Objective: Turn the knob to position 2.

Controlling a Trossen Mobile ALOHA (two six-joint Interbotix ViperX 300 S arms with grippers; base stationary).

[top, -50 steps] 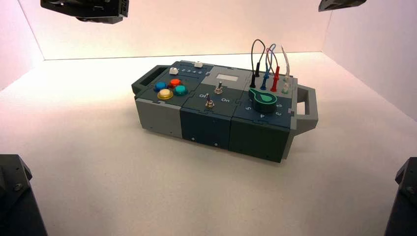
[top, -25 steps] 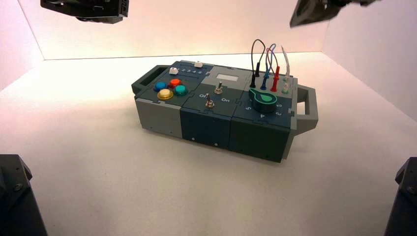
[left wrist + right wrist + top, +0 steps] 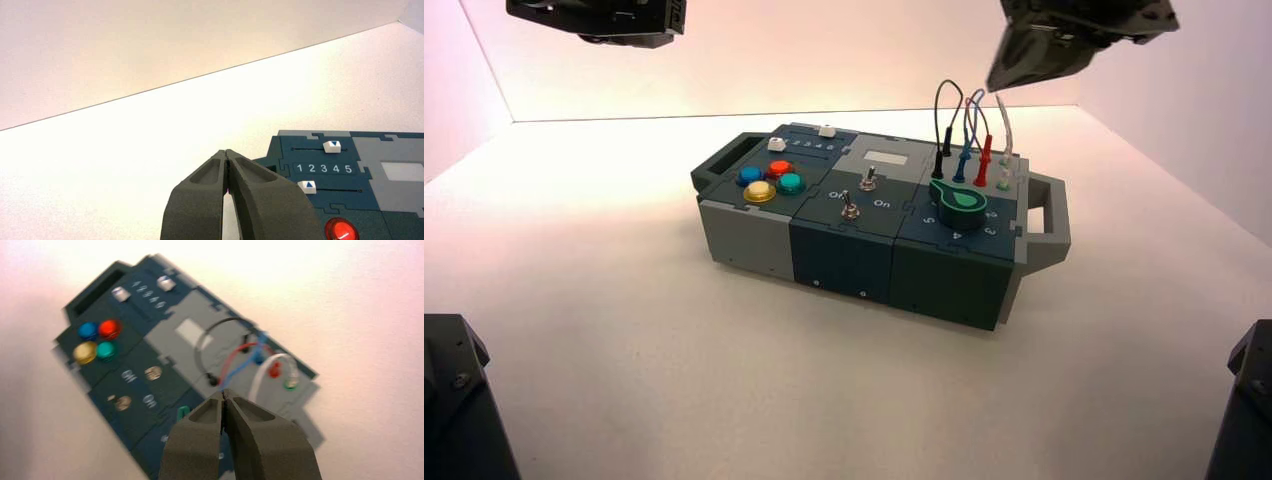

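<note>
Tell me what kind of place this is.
Probably a robot test enclosure: plain white walls and floor, one box of buttons, switches and wires, the right tool above it, the left tool parked.

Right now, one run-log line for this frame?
phase: approach | right end effector: shut, high above the box's wires | knob: untouched | left end effector: shut, parked high

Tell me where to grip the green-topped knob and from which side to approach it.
Grip the knob by its dark round rim, below the green teardrop top, coming straight down from above. It stands proud of the box's top face, with the wires plugged in just behind, so a top approach looks clearest. The right end effector, shut now, must open first.
</note>
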